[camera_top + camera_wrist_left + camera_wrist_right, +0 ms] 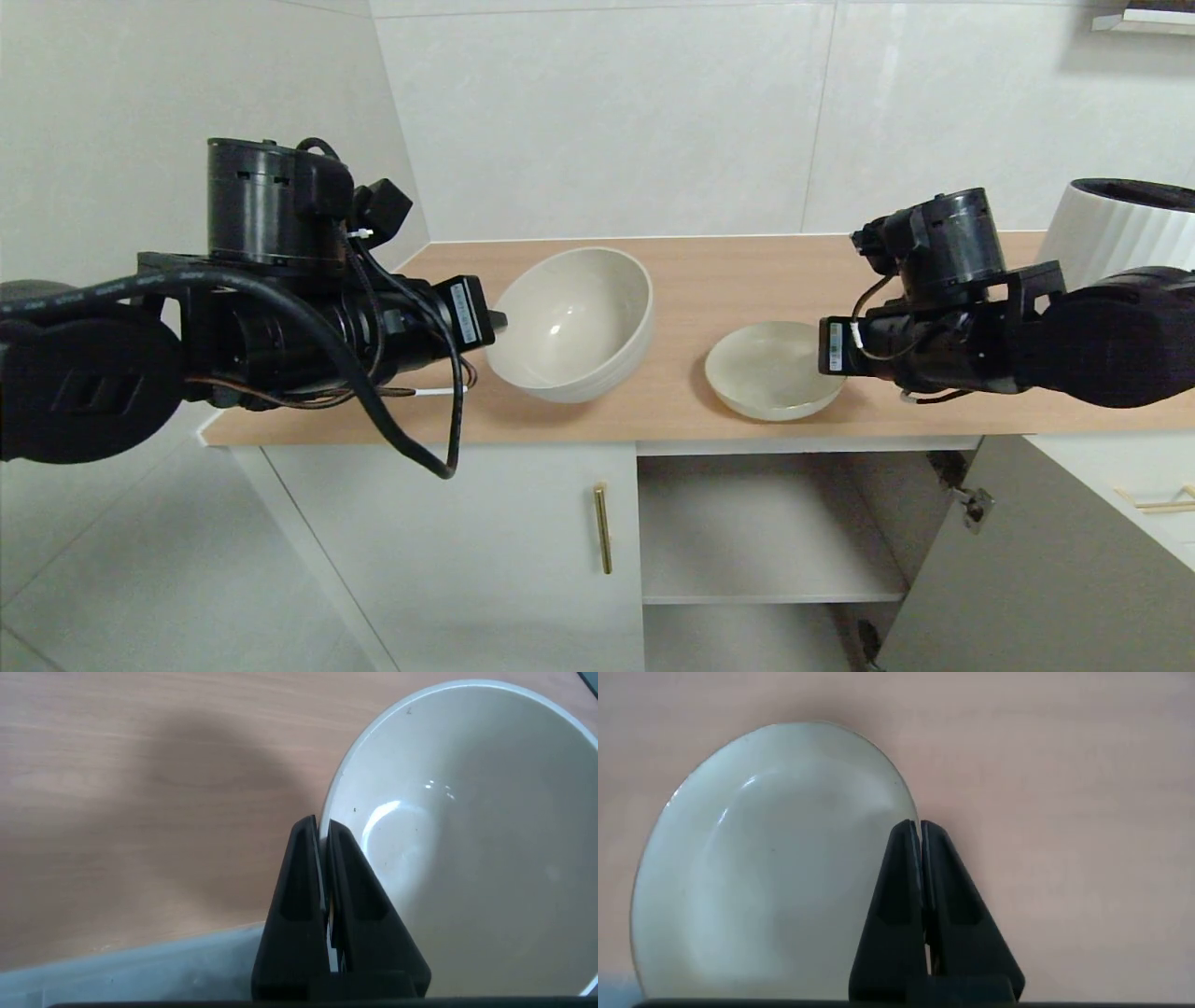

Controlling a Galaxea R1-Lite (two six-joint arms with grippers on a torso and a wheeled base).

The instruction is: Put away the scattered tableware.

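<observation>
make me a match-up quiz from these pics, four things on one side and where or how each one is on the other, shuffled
Things:
1. large bowl
2. small dish
3. ribbed white pot
4. brass handle

Place or state:
a. on the shut cabinet door
b. lying flat, rim pinched by the right gripper
c. tilted, rim pinched by the left gripper
d. standing at the right end of the counter, not gripped

Pairs: 1-c, 2-b, 3-d, 4-a

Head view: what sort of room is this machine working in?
Probably a kitchen: a wooden countertop against a tiled wall, an open cabinet beneath, plus a large bowl and a small bowl.
</observation>
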